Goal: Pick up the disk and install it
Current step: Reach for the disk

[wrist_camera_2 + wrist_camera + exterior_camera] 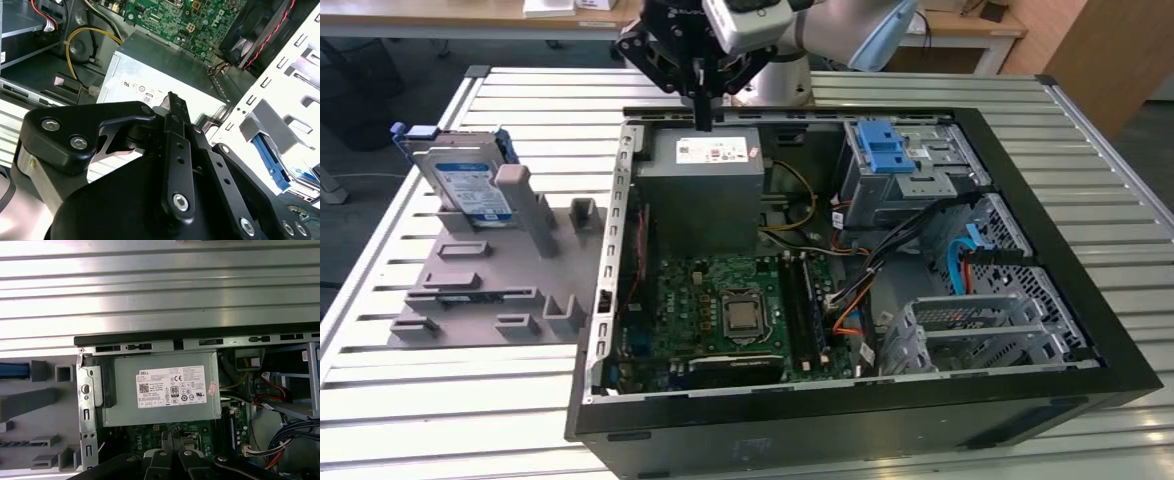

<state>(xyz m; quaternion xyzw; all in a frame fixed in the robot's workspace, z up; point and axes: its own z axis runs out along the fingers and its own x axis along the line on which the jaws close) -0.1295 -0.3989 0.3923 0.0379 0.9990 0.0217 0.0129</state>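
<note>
Hovering above the grey power supply box [704, 178] at the 12 o'clock end of the open computer case [854, 415], the gripper [706, 123] points straight down. Its fingers are pressed together with nothing between them, as confirmed in the first wrist view [172, 437] and the second wrist view [172, 100]. In the exterior view, the disk [464, 182] stands upright on edge in the grey fixture [480, 295] on the slatted table [414, 405]. It is at roughly 9 o'clock from the gripper, well apart from it and outside the case. The motherboard [734, 300] lies at 6 o'clock from the power supply box.
</note>
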